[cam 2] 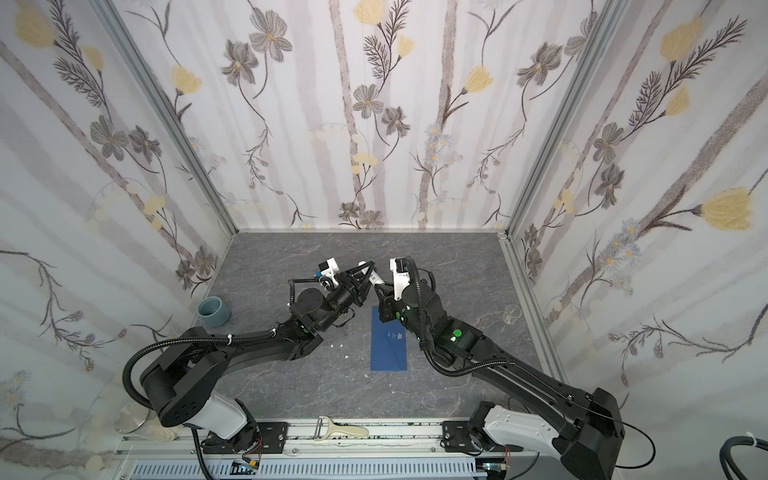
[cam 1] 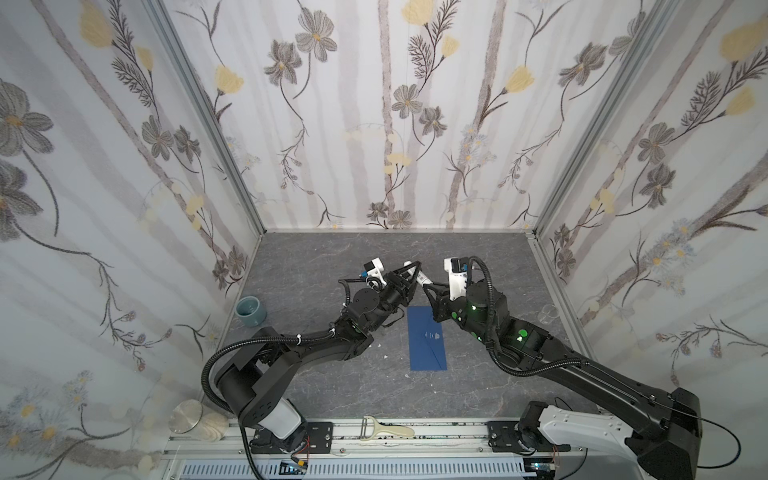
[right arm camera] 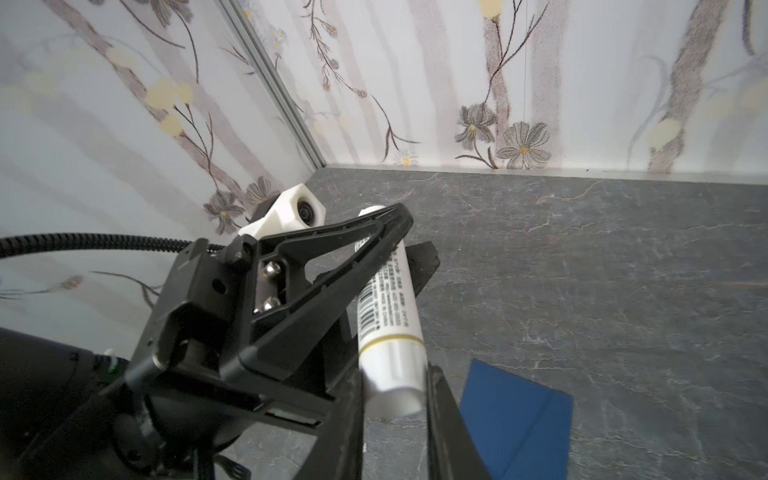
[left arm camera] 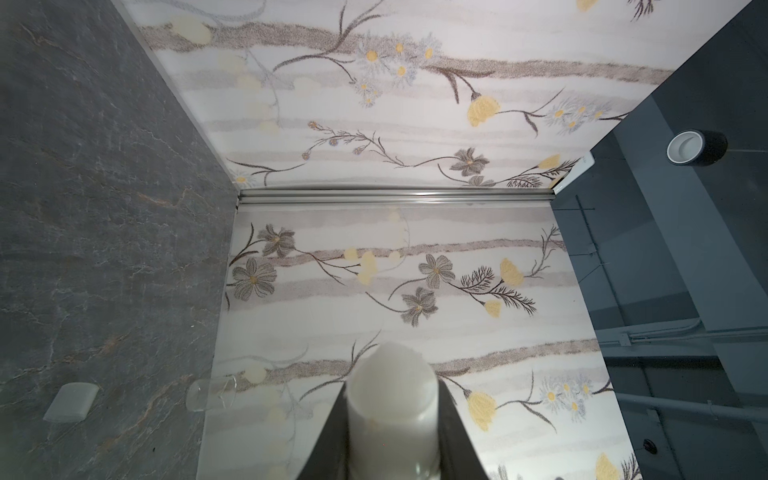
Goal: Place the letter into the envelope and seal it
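Only the right wrist view shows the barcode on the glue stick [right arm camera: 388,324]: left jaws pinch one end, right jaws the other. The envelope [cam 1: 427,340] lies flat mid-surface [cam 1: 353,390], contents hidden. Only top views show the cup [cam 1: 250,311], at nine o'clock.

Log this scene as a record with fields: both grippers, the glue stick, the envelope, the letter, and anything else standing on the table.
left gripper: shut on the glue stick
right gripper: shut on the stick's plain white end, past the gold band
glue stick: tilted, held off the table, spanning both grippers
envelope: flat on the table, ungripped, far corner hidden by the right arm
letter: not visible in any view
other items: blue-grey cup and clear beaker, both apart from the envelope
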Tool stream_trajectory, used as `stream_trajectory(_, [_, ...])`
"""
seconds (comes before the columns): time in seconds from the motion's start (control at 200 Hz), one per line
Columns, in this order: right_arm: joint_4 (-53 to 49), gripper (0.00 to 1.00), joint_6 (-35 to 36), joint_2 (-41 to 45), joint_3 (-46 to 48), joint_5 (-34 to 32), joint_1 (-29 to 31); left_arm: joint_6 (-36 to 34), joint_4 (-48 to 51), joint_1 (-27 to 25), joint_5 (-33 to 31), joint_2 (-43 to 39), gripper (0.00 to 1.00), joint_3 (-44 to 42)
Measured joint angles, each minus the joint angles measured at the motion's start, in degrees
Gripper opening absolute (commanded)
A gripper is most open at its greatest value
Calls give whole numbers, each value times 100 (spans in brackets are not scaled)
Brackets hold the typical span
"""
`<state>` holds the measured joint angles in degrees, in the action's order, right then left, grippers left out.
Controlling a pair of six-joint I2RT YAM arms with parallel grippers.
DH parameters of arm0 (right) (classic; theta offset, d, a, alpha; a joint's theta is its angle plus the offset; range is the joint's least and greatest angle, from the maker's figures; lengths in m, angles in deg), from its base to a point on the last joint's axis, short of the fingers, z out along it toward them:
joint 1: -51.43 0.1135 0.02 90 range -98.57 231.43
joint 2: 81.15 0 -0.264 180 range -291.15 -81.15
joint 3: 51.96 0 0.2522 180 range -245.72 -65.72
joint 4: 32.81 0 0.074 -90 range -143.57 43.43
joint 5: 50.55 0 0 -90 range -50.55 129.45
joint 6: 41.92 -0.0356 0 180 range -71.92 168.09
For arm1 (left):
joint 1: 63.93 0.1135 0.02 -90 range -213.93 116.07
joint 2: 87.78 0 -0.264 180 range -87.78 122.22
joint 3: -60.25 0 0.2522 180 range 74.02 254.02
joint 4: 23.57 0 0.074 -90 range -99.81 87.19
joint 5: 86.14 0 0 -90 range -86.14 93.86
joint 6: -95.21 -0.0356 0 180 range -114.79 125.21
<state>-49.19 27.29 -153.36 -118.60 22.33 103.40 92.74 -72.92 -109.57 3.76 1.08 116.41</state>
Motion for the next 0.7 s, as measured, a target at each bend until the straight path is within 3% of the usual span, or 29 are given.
stream_trajectory(0.45, [-354,11,2564,-586,-267,-2627,1215,-35,562,0,306,-164,0,0])
stream_trajectory(0.7, [105,9,4024,-1211,-164,-4328,1777,-92,892,0,420,-214,0,0])
